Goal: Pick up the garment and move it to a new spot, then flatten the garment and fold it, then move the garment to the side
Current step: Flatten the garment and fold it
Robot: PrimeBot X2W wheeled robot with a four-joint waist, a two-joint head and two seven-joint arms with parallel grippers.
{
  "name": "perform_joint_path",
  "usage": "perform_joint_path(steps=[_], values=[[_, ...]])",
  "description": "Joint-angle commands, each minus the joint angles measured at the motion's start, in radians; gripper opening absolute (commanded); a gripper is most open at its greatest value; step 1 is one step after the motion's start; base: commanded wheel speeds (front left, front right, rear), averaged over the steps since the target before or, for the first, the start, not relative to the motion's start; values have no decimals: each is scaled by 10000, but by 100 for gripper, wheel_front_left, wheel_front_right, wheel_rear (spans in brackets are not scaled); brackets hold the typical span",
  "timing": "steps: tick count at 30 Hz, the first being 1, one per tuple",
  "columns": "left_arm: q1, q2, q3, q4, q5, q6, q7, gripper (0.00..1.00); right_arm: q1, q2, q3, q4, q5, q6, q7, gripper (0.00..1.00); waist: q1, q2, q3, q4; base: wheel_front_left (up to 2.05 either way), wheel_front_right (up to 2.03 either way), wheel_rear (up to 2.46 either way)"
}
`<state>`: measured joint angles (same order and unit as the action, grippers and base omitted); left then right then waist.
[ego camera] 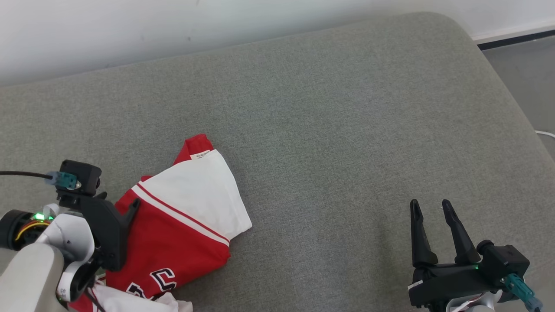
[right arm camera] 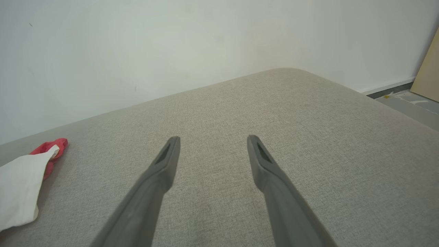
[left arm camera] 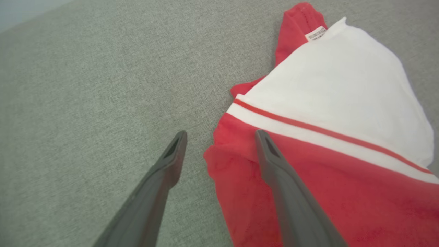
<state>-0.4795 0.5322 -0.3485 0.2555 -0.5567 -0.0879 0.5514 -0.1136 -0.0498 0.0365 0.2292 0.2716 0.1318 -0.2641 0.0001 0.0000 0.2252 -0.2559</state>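
The garment (ego camera: 186, 216), a red and white jersey with dark lettering, lies crumpled on the grey cushion at the lower left. My left gripper (ego camera: 128, 210) is at the jersey's left edge, jaws open. In the left wrist view the left gripper (left arm camera: 220, 133) straddles that edge of the garment (left arm camera: 325, 113): one finger is over the red cloth, the other over bare cushion, and nothing is held. My right gripper (ego camera: 431, 208) stands open over bare cushion at the lower right, far from the jersey. From the right gripper (right arm camera: 212, 139) the garment (right arm camera: 20, 185) shows at the far left.
The grey cushion (ego camera: 325, 130) stretches wide, with a rounded corner at the far right. A white wall (ego camera: 130, 26) runs along its back. Floor (ego camera: 520, 65) lies beyond the right edge, and a wooden board (right arm camera: 428, 68) leans there.
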Motion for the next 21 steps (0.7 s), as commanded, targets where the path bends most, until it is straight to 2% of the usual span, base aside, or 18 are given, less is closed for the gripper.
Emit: perform_joint_path(steps=[1, 6, 7, 8, 9, 13, 21], values=[[53, -101, -9, 47, -95, -8, 6, 100, -67, -10, 6, 9, 29, -22, -4, 100, -1, 0, 19, -18, 0, 0, 0], [-38, -55, -213, 517, -83, -71, 234, 100, -137, -10, 32, 20, 8, -22, -4, 100, -1, 0, 100, -130, 0, 0, 0], [-67, -76, -228, 613, -131, -74, 246, 58, -145, -12, 20, 17, 5, -22, -4, 100, -1, 0, 110, -149, 0, 0, 0], [-99, -109, -250, 678, -197, -81, 250, 42, -140, -10, -1, 10, -3, -22, -4, 100, -1, 0, 119, -159, 0, 0, 0], [-142, -128, -256, 714, -234, -120, 185, 0, -140, -9, -14, 2, -14, -22, -4, 100, -1, 0, 127, -166, 0, 0, 0], [-477, -109, -302, 655, -72, -178, -247, 0, -123, -10, -106, -24, -66, -22, -4, 100, -1, 0, 114, -134, 0, 0, 0], [-1472, -364, -138, -383, 33, -218, -1185, 0, -15, -12, -236, -18, -121, -22, -4, 100, -1, 0, -63, 133, 0, 0, 0]])
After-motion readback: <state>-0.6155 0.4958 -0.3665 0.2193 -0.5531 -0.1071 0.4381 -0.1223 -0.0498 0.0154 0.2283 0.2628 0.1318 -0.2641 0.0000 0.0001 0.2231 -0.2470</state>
